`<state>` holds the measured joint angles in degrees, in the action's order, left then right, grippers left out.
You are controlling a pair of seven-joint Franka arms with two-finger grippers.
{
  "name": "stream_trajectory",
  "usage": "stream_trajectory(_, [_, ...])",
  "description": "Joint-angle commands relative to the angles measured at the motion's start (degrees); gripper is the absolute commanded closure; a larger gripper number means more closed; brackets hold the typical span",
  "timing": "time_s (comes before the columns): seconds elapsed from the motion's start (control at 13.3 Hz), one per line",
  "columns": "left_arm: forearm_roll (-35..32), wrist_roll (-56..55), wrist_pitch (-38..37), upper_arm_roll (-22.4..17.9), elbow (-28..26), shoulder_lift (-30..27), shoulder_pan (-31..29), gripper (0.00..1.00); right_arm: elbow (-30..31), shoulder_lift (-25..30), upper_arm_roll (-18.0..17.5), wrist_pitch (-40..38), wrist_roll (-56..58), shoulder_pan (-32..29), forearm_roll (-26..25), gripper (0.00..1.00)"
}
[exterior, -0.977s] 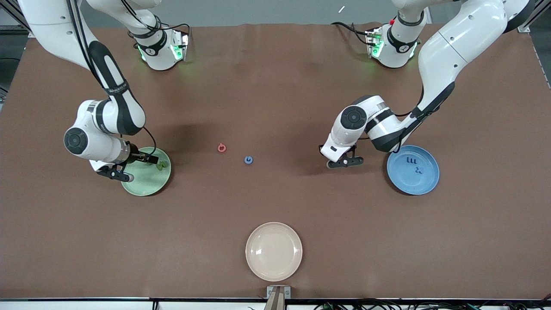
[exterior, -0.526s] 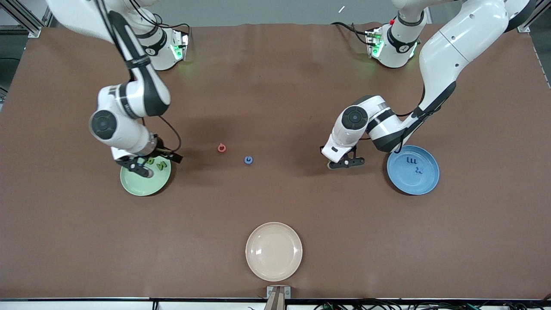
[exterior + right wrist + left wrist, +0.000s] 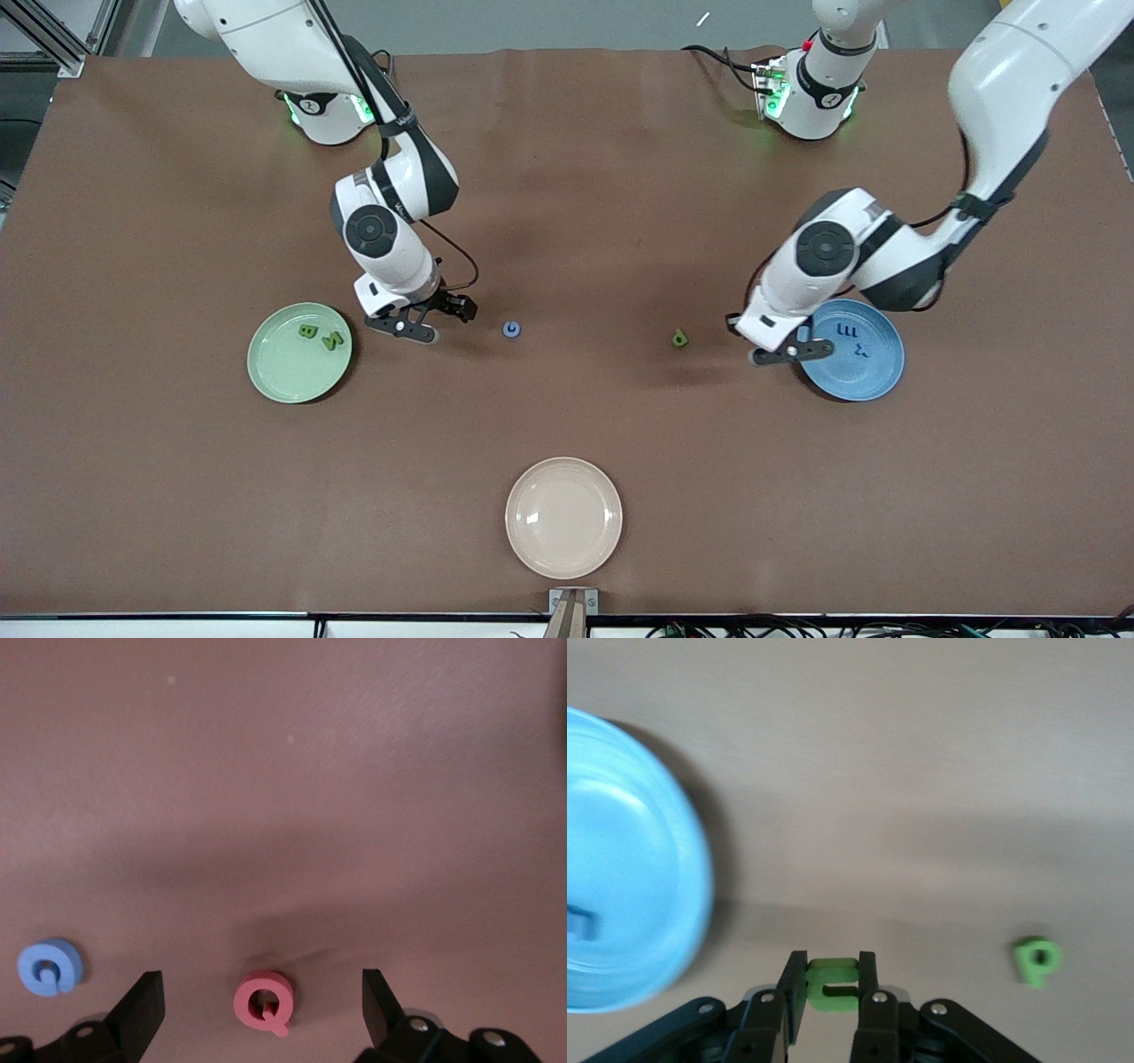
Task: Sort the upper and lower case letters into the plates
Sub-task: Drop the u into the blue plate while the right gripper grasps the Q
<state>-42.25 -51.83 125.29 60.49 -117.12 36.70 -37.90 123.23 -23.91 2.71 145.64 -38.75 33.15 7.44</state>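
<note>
Held letter: a small green letter [image 3: 833, 985], pinched in the left gripper [image 3: 791, 350], fingers narrow on its sides; its shape is partly hidden.
Left gripper, place: over the nine o'clock rim of the blue plate [image 3: 864, 379] in the front view.
Change, left: a second ago this gripper was down at the table, nearer the middle. It has since shut, lifted and swung plateward.
Blue plate, contents: a few dark blue letters [image 3: 849, 330]; count unclear.
Uncovered letter: green "p" [image 3: 679, 338], on the table at nine o'clock of the left gripper.
Red "Q" [image 3: 264, 1003]: on the table, between the spread fingers of the right gripper [image 3: 432, 316].
Change, right: gripper has left the green plate [image 3: 288, 370] and come across, jaws wide.
Green plate, contents: two green letters [image 3: 319, 335].
Blue letter [image 3: 511, 330]: three o'clock of the right gripper.
Cream plate [image 3: 563, 523]: table's six o'clock, unused.
Judgement: one drop-off is imminent; three letters remain loose.
</note>
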Motion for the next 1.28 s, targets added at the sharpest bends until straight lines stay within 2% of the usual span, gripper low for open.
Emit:
stream_trajectory(0.0, [0.1,5.1,-0.7,1.3,-2.9,-1.2,-5.5,0.86,1.0,0.6,0.5,0.0,3.2,0.5,0.2,0.05])
stream_trajectory(0.23, [-2.4,10.4,-0.3,1.3,-4.1,-0.9,-10.1,0.86,2.1,0.7,0.5,0.3,3.2,2.5,0.2,0.08])
stream_trajectory(0.38, [-4.4,13.0,0.0,1.1,-4.3,-0.2,-12.2,0.86,4.0,0.7,0.5,3.1,3.2,3.4,0.2,0.17])
stream_trajectory(0.45, [-5.6,13.5,0.1,1.1,-4.4,0.6,-13.0,0.86,4.9,0.6,0.5,5.0,3.2,3.5,0.2,0.19])
stream_trajectory(0.98, [-12.3,13.4,4.1,-2.0,-6.0,3.8,-13.2,0.86,5.4,0.6,0.6,5.5,2.6,4.2,0.2,0.41])
stream_trajectory(1.2, [-13.5,13.4,7.6,-4.1,-6.9,4.3,-12.9,0.86,5.4,0.1,0.6,5.7,2.5,4.4,0.2,0.43])
